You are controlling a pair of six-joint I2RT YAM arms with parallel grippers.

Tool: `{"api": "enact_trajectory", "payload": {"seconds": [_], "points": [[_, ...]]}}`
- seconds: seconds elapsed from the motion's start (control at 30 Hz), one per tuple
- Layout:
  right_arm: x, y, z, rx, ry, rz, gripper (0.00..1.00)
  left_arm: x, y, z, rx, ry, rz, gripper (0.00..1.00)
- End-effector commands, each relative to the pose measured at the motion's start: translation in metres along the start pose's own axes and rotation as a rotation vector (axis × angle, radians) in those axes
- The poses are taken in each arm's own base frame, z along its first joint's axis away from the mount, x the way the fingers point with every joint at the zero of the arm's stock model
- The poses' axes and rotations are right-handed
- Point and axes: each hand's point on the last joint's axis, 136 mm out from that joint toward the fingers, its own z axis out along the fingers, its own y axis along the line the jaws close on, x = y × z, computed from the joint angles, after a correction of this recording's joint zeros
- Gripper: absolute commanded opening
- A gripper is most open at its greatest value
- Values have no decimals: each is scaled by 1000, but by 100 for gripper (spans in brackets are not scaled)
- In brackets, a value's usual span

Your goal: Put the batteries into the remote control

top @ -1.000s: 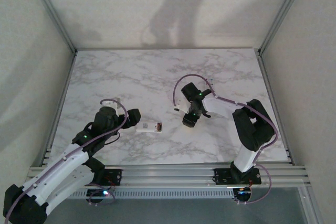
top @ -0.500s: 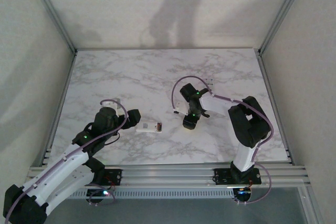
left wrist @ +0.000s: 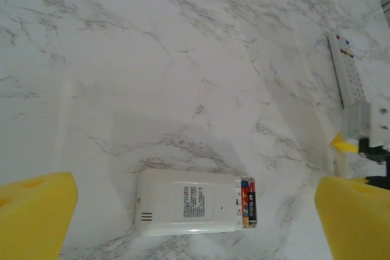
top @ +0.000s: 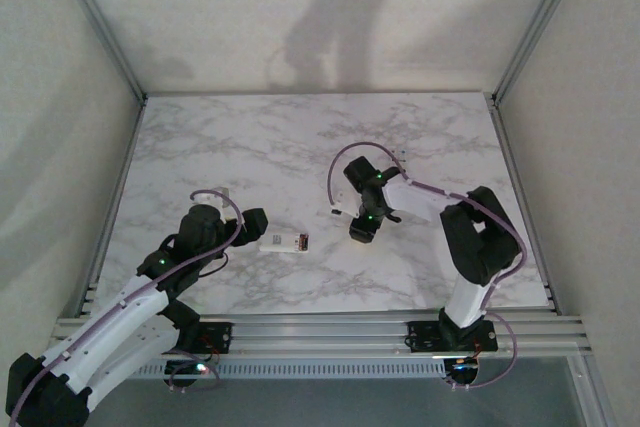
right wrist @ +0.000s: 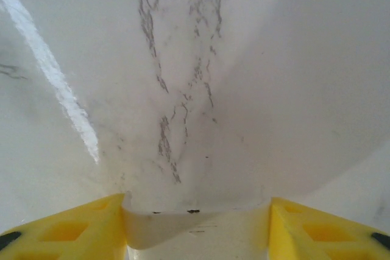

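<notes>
Top external view, against a second ago: on the marble tabletop (top: 250, 137), no shift in the left arm (top: 130, 297). Small sway in the right arm (top: 480, 237), elbow nudged toward 9 o'clock, now almost back. Same spot for the white remote control (left wrist: 189, 210), at 9 o'clock of the right jaws. Both batteries (left wrist: 249, 207) seated at its 3 o'clock end. At the left jaws: gaping wide, holding nothing. At the right jaws: partly apart, pale patch between yellow fingers (right wrist: 67, 226); gripped or not, cannot tell.

Lab test booth: aluminium frame rails (top: 320, 328), blank white walls (top: 300, 7) (marble-look tabletop (top: 250, 147)).
</notes>
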Motion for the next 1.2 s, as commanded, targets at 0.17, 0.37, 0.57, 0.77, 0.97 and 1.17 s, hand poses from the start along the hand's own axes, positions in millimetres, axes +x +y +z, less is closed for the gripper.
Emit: {"api": "enact_trajectory", "payload": {"seconds": [0.17, 0.37, 0.57, 0.77, 0.97, 1.17], "points": [[-56, 45, -49, -2, -207, -112, 56, -3, -2, 0, 2, -22, -21, 99], [-98, 91, -52, -23, -306, -235, 56, -5, 0, -3, -11, -28, -28, 99], [-119, 110, -35, -47, -315, -295, 56, -7, 5, -6, -37, -42, -39, 99], [-132, 110, -20, -50, -309, -313, 56, -13, 13, -8, -82, -73, -60, 99], [-143, 107, -16, -47, -314, -311, 57, -20, 18, -10, -90, -101, -98, 99], [-146, 109, -6, -72, -298, -288, 57, -21, 27, -11, -97, -108, -131, 99]]}}
